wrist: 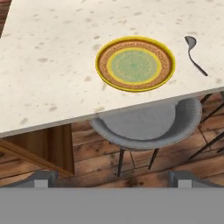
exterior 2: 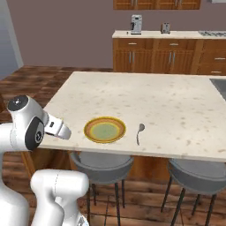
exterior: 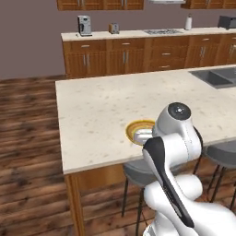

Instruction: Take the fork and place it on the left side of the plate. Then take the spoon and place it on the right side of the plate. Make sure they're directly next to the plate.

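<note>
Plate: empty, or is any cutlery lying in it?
Empty. The plate shows only its bare green centre; the spoon lies apart on the counter, a gap between them.

The plate [wrist: 135, 64] is round and shallow, yellow with a golden-olive rim and greenish centre, lying flat in the upper middle of the hand view. The spoon [wrist: 194, 54] is dark grey, lying flat at upper right, apart from the plate.
</note>
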